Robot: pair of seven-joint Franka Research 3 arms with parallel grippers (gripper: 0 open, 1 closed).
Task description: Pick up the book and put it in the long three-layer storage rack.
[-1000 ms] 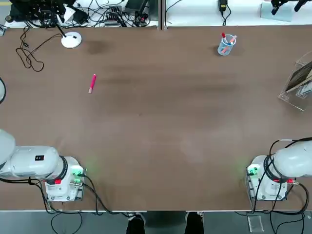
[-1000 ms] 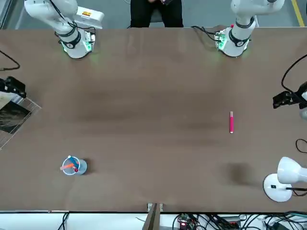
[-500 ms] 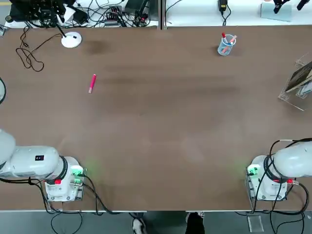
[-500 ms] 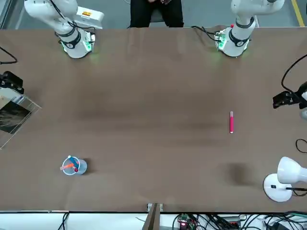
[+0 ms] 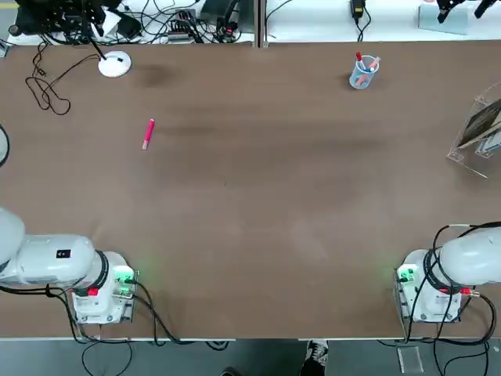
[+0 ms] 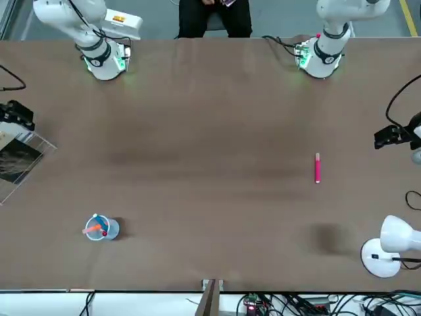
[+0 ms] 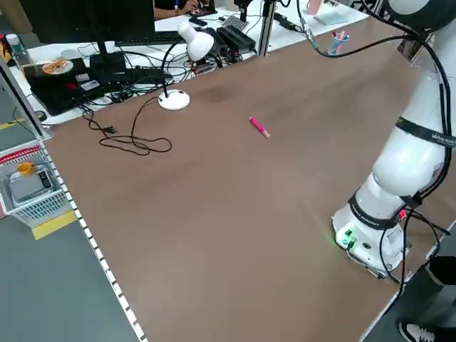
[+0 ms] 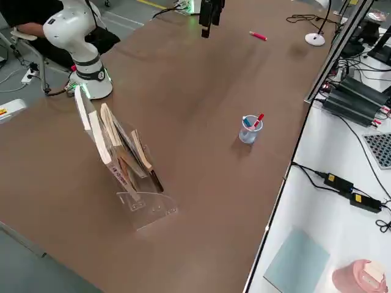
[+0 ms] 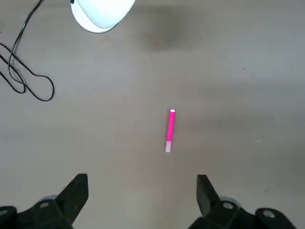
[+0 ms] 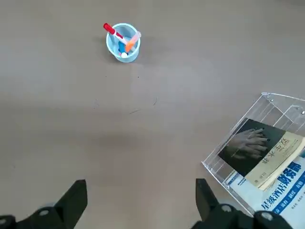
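Right wrist view: the right gripper (image 10: pixel 140 202) hangs high above the table (image 10: pixel 143 129) with its fingers spread wide and nothing between them. The book (image 10: pixel 259 151) stands inside the rack (image 10: pixel 238 143), off to one side of this gripper and well apart from it. A cup (image 10: pixel 123 41) with pens stands farther ahead. Left wrist view: the left gripper (image 9: pixel 142 200) is likewise raised, fingers apart and empty. A pink marker (image 9: pixel 169 130) lies on the table ahead of its fingers, and a white lamp (image 9: pixel 101 13) stands beyond the marker.
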